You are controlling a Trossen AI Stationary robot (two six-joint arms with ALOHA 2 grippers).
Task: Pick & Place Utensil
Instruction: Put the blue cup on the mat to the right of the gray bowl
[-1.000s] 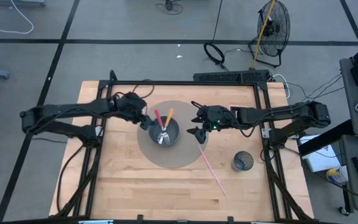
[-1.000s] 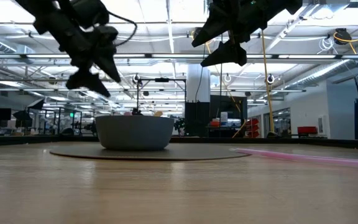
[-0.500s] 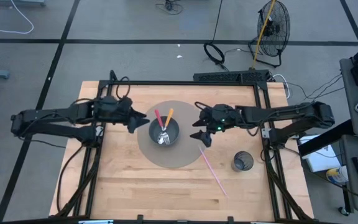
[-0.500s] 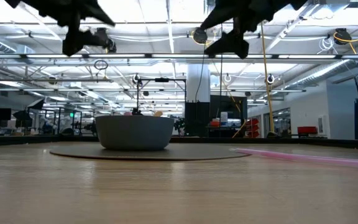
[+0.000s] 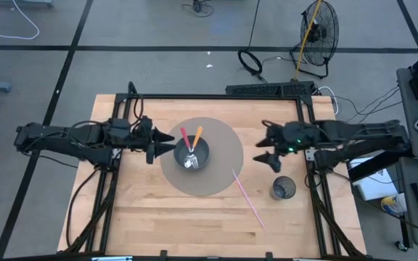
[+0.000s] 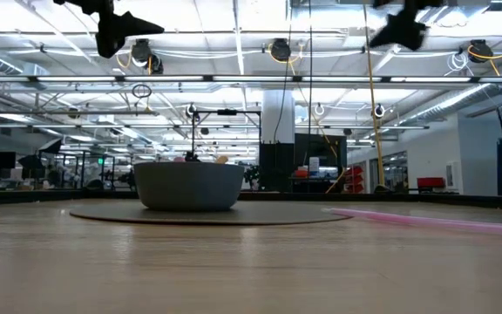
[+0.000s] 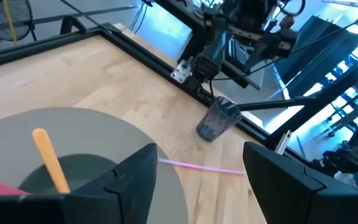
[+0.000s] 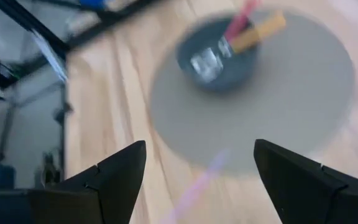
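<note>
End effectors hang released: my left end effector (image 5: 160, 146) just left of the bowl (image 5: 191, 154), my right end effector (image 5: 265, 152) centre-right. Bowl holds utensils on a grey mat (image 5: 223, 141); pink straw (image 5: 249, 198) lies lower right on the wooden counter (image 5: 165, 217), fan (image 5: 318, 29) on the floor beyond.

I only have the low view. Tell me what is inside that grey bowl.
Observer: From above, the bowl holds two utensils: a red-handled one and an orange-handled one.
Operator: Report where the pink stick lies.
Observer: The pink stick lies flat on the wood, one end by the round mat's edge, pointing away toward the table's front.
Operator: Say what stands near it.
Observer: A dark mesh cup stands upright beside it, on the right arm's side, apart from the stick.
Operator: State both grippers.
Observer: The left gripper and right gripper are both open and empty.
</note>
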